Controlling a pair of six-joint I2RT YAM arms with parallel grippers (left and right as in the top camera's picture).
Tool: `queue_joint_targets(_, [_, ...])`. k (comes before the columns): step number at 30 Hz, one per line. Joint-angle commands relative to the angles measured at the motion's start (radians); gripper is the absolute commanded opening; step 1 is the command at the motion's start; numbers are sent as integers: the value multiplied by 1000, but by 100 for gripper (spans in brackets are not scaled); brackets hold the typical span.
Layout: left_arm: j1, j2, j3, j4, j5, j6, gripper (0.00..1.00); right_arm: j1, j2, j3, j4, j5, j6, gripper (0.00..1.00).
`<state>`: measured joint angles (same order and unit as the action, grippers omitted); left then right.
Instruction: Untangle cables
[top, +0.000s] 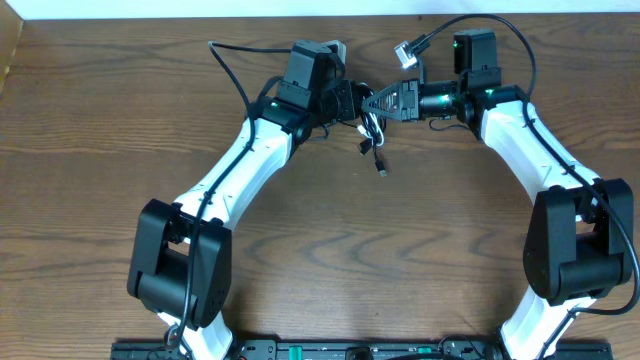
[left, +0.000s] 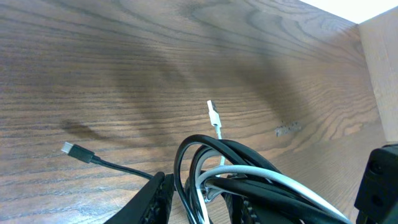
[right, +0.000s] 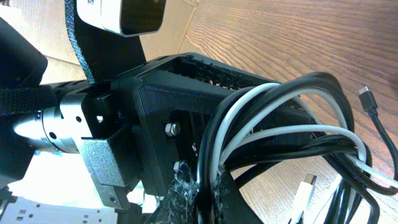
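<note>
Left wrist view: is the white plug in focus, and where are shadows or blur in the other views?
Left wrist view: the white plug is sharp; broad soft shadows lie on the table. Right wrist view: the cables near the lens are sharp, with a pale sheen on the black ones. Overhead view: even light; the plugs are too small for detail.

The white-and-black jointed left arm (top: 235, 160) and its twin right arm (top: 520, 135) reached forward and bent inward, their tips facing close together. The black two-finger left gripper (top: 352, 100) was part-closed, closing around a bundle of thin black and white cables (left: 249, 171). The matching right gripper (top: 390, 102) was fully closed.
</note>
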<state>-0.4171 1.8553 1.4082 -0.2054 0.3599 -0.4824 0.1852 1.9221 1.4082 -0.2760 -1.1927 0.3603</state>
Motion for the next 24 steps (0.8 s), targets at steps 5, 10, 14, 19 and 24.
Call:
queue_joint_targets(5, [-12, 21, 3, 34, -40, -214, 32, 29, -5, 11, -5, -93, 37, 1])
queue_joint_targets(10, [-12, 21, 3, 29, -40, -238, 25, 29, -5, 11, -17, 19, 39, 1])
queue_joint_targets(14, [-11, 21, 3, 29, -50, -238, 8, 40, -5, 11, -43, 131, 42, 1])
queue_joint_targets(19, [-11, 21, 3, 25, -104, -233, 7, 48, -5, 11, -61, 155, 37, 1])
queue_joint_targets(24, [-10, 21, 3, 20, -108, -187, 7, 52, -5, 11, -70, 190, 16, 1])
